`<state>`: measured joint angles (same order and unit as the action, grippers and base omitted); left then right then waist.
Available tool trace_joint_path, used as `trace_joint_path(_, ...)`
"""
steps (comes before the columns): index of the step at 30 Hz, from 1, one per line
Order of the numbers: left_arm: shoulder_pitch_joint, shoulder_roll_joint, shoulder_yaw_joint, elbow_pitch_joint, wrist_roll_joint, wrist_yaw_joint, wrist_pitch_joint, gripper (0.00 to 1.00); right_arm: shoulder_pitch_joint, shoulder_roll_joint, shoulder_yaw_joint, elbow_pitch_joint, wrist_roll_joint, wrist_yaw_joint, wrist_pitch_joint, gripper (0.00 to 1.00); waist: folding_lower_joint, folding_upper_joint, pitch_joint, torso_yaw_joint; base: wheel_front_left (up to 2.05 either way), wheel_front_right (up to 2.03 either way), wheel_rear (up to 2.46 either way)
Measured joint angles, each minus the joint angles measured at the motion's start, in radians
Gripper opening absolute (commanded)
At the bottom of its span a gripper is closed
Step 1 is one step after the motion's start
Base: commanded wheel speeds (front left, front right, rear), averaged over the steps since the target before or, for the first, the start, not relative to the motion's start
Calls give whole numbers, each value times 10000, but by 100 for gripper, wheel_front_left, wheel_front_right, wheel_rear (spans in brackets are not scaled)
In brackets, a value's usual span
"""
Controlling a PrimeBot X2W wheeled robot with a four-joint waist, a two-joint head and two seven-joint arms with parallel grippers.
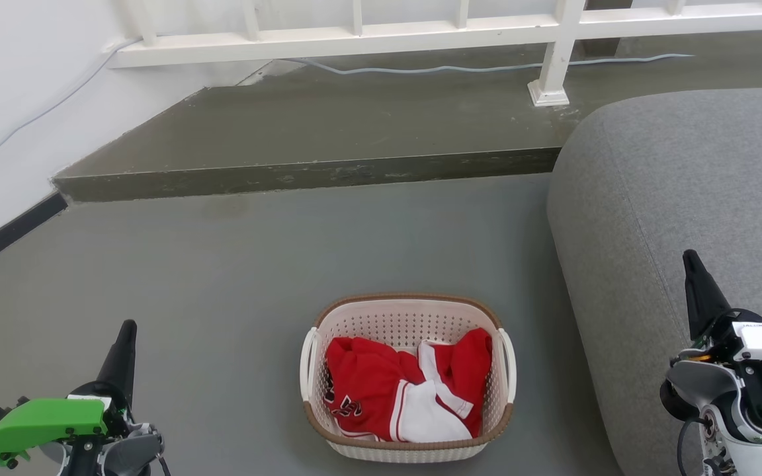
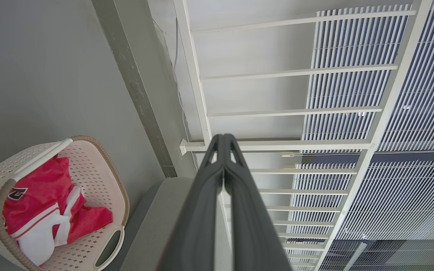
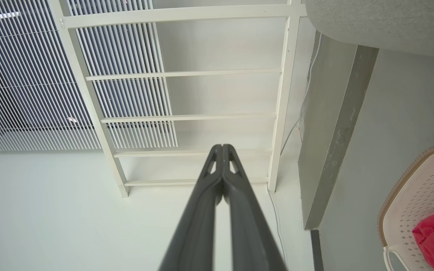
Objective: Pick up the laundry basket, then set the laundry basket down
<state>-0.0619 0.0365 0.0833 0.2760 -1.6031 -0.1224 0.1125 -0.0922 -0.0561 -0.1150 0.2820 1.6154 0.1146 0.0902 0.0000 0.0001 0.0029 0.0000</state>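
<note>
Left claw (image 1: 127,328), right claw (image 1: 690,259): closed, empty, apart from laundry basket (image 1: 394,322)

Your left gripper (image 1: 127,328) at seven o'clock, fingers pressed together, your right gripper (image 1: 690,259) at four o'clock, tips touching, both pointing toward twelve

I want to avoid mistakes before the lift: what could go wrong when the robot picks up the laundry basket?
The left gripper and the right gripper have shut fingers; unopened, they may push the laundry basket instead of gripping it.
The sofa stands close beside the right handle; the right gripper may brush it.
</note>
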Motion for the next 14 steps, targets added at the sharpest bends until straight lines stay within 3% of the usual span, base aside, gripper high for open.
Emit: trace_joint_path(14, 0, 0, 0, 0, 0, 0, 0, 0, 1, 2, -2, -2, 0, 0, 2, 0, 0, 0, 0, 0, 0, 0, 0)
